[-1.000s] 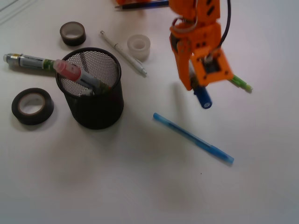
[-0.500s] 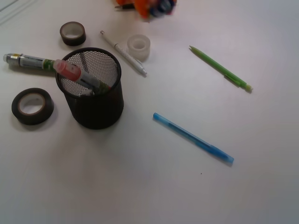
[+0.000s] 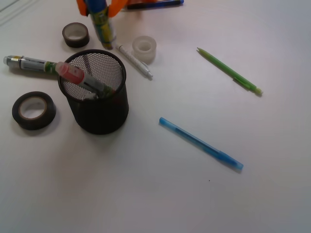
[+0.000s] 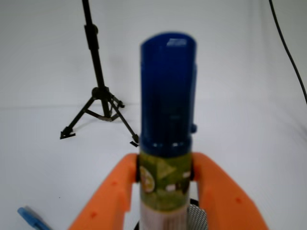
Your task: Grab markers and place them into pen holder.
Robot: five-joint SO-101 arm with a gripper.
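My orange gripper (image 3: 99,7) is at the top edge of the front view, shut on the blue-capped marker (image 3: 103,25), which hangs barrel-down behind the pen holder (image 3: 97,109). In the wrist view the jaws clamp the green-labelled barrel of that marker (image 4: 165,143), with the gripper (image 4: 164,177) above the holder's mesh rim (image 4: 196,218). The red-capped marker (image 3: 80,80) leans inside the black mesh holder. A third marker (image 3: 29,63) lies on the table left of the holder; its cap end is hidden behind the holder.
A thin blue pen (image 3: 200,143) and a thin green pen (image 3: 228,71) lie to the right. A white pen (image 3: 130,57) and a white tape roll (image 3: 144,49) lie behind the holder. Dark tape rolls sit at the left (image 3: 33,110) and top left (image 3: 75,34). A black tripod (image 4: 98,96) stands in the wrist view.
The gripper has carried the blue-capped marker from the right of the table up and over to the top left, behind the holder. Nothing else moved.
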